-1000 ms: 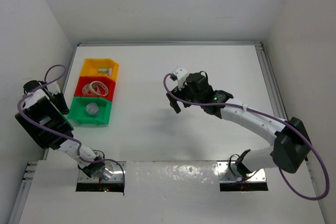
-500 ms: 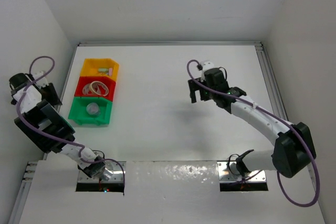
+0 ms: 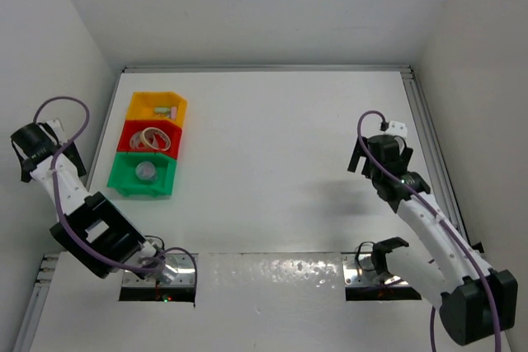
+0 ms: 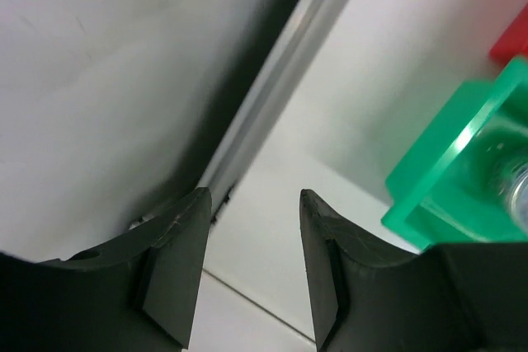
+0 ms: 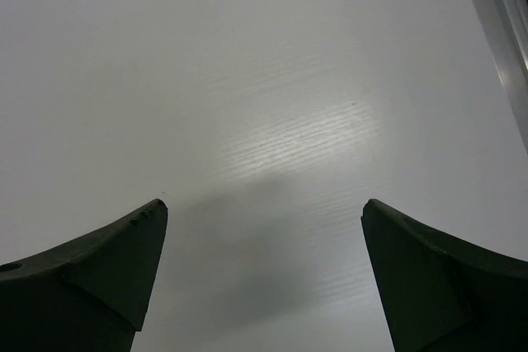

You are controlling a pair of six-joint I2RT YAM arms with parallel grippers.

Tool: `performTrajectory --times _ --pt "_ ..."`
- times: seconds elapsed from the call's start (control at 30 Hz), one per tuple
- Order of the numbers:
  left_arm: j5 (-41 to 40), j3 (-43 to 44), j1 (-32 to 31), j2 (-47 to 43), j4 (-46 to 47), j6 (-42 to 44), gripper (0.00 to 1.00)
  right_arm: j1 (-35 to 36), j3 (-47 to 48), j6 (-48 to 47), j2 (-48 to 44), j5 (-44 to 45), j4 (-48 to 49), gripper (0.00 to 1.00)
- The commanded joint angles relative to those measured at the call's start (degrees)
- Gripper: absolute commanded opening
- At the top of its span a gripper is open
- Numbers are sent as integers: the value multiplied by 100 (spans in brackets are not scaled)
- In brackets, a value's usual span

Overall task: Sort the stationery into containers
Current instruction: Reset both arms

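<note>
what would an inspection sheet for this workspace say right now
surface: white table, no loose items seen
job's things: yellow-orange bin, red bin and green bin in a column at left; small pieces in the yellow-orange, tan band ring in the red, clear round tub in the green
clutter: nothing seen
grippers: left gripper off the green bin's outer side by the table edge, jaws apart, empty; right gripper over bare table at right, jaws apart, empty
cables: purple cable looped on each arm, clear of the bins
surroundings: white walls, metal rail along the table edges
</note>
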Motion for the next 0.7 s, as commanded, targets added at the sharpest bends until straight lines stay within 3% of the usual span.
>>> performTrajectory --times 0.0,0.3,0.67 --pt "-326 -474 51 -515 21 -13 45 -6 -247 343 -355 668 168 99" --pt "-326 -976 59 -1255 -5 -295 45 -15 -565 484 -742 925 493 99" --pt "-212 -986 51 -1212 74 -215 45 -15 -590 449 -785 679 615 99"
